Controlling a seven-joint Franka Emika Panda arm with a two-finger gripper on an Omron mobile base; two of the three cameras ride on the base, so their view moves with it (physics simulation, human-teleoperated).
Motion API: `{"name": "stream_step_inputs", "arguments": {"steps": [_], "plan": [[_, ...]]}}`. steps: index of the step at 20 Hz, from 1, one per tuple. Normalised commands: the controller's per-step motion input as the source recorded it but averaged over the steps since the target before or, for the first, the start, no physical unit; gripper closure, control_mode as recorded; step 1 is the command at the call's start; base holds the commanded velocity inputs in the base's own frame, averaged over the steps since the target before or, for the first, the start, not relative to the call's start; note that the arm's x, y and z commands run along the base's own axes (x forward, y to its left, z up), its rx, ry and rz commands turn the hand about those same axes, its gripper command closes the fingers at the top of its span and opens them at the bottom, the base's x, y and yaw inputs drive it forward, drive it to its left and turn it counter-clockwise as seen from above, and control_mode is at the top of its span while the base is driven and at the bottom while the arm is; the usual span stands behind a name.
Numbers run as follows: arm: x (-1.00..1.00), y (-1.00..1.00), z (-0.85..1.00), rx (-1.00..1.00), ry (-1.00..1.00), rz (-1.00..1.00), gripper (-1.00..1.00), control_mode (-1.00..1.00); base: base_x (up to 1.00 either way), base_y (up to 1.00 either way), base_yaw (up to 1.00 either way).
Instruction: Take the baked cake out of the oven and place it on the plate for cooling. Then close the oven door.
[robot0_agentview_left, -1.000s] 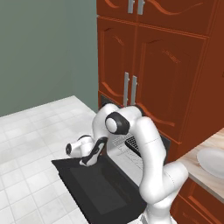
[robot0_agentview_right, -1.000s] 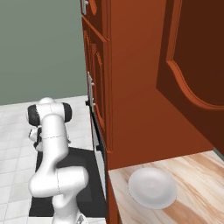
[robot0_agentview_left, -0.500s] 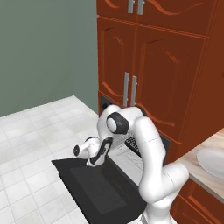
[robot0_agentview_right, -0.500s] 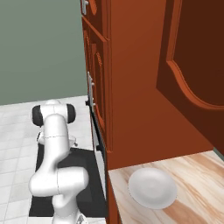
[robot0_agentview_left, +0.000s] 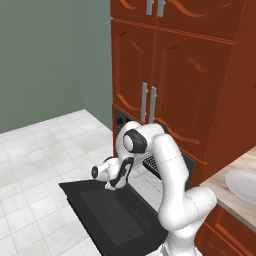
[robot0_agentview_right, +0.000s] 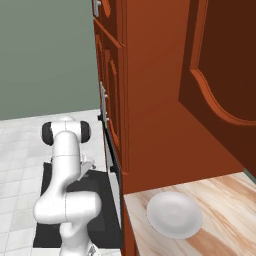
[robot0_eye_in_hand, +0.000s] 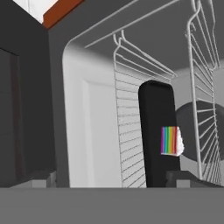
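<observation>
The oven (robot0_agentview_left: 150, 162) stands open, its black oven door (robot0_agentview_left: 110, 217) lying flat over the floor. My gripper (robot0_agentview_left: 116, 181) hangs low over the door's inner edge, at the oven mouth, open and holding nothing. In the hand view, which is rolled sideways, the gripper (robot0_eye_in_hand: 111, 181) looks into the cavity. The baked cake (robot0_eye_in_hand: 171, 141), a tiny piece with a striped face and a white edge, rests on a black tray (robot0_eye_in_hand: 153, 113) on the wire rack (robot0_eye_in_hand: 131, 131), well ahead of the fingertips (robot0_eye_in_hand: 186, 177). The white plate (robot0_agentview_right: 174, 214) sits on the wooden counter, right of the oven.
Red-brown cabinets (robot0_agentview_left: 185, 75) with silver handles rise above the oven. One upper cabinet door (robot0_agentview_right: 220, 75) hangs closed over the wooden counter (robot0_agentview_right: 225, 200). White floor tiles (robot0_agentview_left: 40, 150) lie left of the lowered door. Rack wires (robot0_eye_in_hand: 205, 87) span the cavity.
My hand has moved right along the open door toward the oven mouth. The jaws have stayed open.
</observation>
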Motion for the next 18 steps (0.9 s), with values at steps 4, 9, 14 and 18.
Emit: {"name": "stream_step_inputs", "arguments": {"steps": [4, 9, 14, 18], "plan": [[0.16, -0.25, -0.09, 0.0, 0.03, 0.0, -1.0, -1.0, 0.0, 0.0, 0.0], [0.04, -0.28, -0.07, 0.0, 0.04, 0.0, -1.0, -1.0, 0.0, 0.0, 0.0], [0.0, -0.29, -0.12, 0.0, 0.04, 0.0, -1.0, -1.0, 0.0, 0.0, 0.0], [0.04, -0.31, -0.14, -0.01, 0.03, 0.0, -1.0, -1.0, 0.0, 0.0, 0.0]]}}
